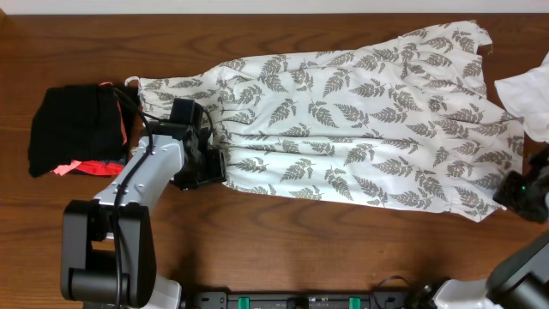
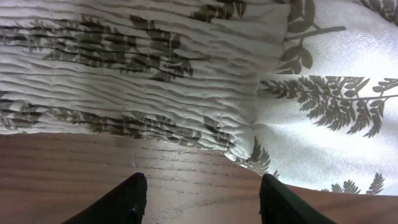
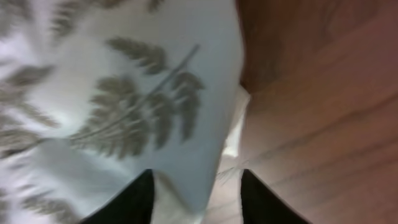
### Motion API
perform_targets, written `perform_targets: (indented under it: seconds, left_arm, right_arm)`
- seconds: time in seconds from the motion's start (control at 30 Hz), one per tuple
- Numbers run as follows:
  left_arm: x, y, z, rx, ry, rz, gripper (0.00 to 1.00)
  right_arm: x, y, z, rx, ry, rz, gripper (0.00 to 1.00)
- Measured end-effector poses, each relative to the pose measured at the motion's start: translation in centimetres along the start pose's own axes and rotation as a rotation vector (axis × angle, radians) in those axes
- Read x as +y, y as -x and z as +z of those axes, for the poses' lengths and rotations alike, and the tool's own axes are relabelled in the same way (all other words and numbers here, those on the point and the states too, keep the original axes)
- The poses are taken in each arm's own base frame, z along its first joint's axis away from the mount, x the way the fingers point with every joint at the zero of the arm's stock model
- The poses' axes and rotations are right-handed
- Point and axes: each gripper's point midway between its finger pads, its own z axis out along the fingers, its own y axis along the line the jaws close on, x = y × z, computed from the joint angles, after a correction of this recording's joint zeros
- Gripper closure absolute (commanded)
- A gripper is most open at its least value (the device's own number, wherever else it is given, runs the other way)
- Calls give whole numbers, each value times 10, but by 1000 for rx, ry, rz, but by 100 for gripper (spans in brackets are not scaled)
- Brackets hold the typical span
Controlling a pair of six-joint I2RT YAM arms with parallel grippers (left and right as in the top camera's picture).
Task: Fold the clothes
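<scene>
left arm (image 1: 137, 180): rises from the near edge of the counter (image 1: 300, 249), close to the near-left corner, and reaches away toward the middle.
right arm (image 1: 519, 270): comes in at the near-right corner; only part of it shows from overhead.
left fingers (image 2: 124, 205): spread apart and holding nothing. They hang over bare wood just on the near side of the dress (image 1: 343, 129). In the left wrist view a strip of counter shows between the tips and the cloth's edge.
right fingers (image 3: 127, 202): spread apart at the near-right corner of the skirt, close to the right edge of the counter. In the right wrist view the cloth's edge runs down into the gap between them, a fern leaf on one side and bare wood on the other. Neither finger presses on the cloth.
dress: lies spread flat across the middle of the counter. It is white with grey-green fern leaves. Its narrow gathered top points to the left edge, and the skirt widens toward the far-right corner. The gathered part shows fine ribs, and the skirt beside it is smooth.
black bundle (image 1: 73, 129): sits by the left edge, just beside the top of the dress, with coral-pink trim along its near side.
white cloth (image 1: 527, 94): plain and crumpled, at the right edge beyond the hem.
</scene>
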Motion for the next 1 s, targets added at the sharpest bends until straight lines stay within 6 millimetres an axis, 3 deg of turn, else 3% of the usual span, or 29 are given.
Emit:
perform_targets:
  seconds: [0.17,0.4,0.57,0.83,1.0]
  left_arm:
    - [0,0,0,-1,0,0,41]
    - [0,0,0,-2,0,0,41]
    - [0,0,0,-1,0,0,41]
    - [0,0,0,-2,0,0,41]
    - [0,0,0,-2,0,0,41]
  right_arm:
    - [-16,4,15,-5,52,67,49]
    - [-21,2,34,26,97,117,45]
    - [-30,17,35,-23,135,199,43]
    - [-82,12,31,-73,142,444,54]
    - [-92,7,31,-72,175,544,56]
